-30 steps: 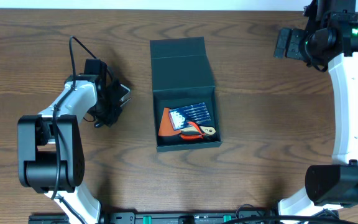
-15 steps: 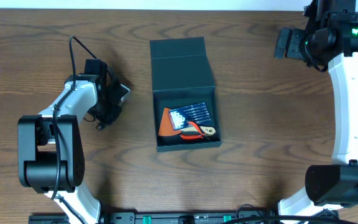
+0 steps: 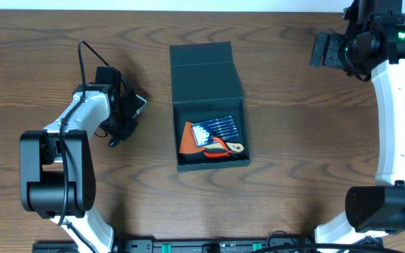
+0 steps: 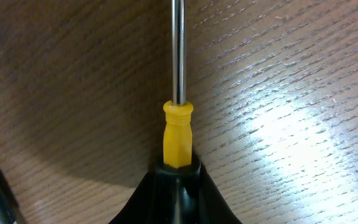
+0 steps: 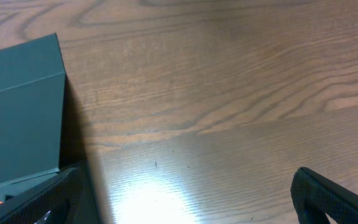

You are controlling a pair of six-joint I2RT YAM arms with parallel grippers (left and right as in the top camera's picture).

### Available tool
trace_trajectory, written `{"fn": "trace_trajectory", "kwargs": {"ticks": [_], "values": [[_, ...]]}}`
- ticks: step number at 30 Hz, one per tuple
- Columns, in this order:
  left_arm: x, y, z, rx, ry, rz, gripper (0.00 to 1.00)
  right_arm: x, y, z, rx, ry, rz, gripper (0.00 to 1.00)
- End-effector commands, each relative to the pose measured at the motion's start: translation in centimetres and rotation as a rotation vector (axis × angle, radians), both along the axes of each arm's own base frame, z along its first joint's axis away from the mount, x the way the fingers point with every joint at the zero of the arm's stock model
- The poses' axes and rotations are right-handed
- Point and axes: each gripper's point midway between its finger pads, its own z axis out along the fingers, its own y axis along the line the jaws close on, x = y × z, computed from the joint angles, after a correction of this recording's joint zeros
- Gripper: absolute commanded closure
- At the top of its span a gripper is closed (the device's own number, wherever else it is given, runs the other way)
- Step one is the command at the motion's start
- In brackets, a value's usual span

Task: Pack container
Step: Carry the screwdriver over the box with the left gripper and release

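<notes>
The container is a dark teal-black box at the table's middle, with its flap lid open and lying back. Inside are an orange tool, a dark card of bits and red-handled pliers. My left gripper is left of the box, low over the table. In the left wrist view the gripper is shut on a screwdriver's yellow handle, with the steel shaft pointing away. My right gripper is open and empty at the far right. The lid also shows in the right wrist view.
Bare brown wood table lies all round the box. The right arm's white links run down the right edge and the left arm's base stands at the front left.
My left gripper has closed on the screwdriver. The right arm and the box have not moved.
</notes>
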Motion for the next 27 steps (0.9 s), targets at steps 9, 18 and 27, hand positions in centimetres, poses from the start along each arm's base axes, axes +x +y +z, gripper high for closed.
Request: {"fn": "trace_trajectory", "kwargs": {"ticks": [9, 18, 27], "values": [[-0.2, -1.0, 4.9, 0.017, 0.011, 0.167, 0.94, -0.2, -0.3, -0.1, -0.015, 0.008, 0.002, 0.01], [0.2, -6.5, 15.4, -0.033, -0.133, 0.076, 0.94, -0.3, -0.3, -0.2, -0.015, 0.009, 0.003, 0.01], [-2.0, -18.6, 20.4, -0.103, -0.331, -0.51, 0.94, -0.4, -0.3, -0.2, -0.02, 0.016, 0.012, 0.01]]}}
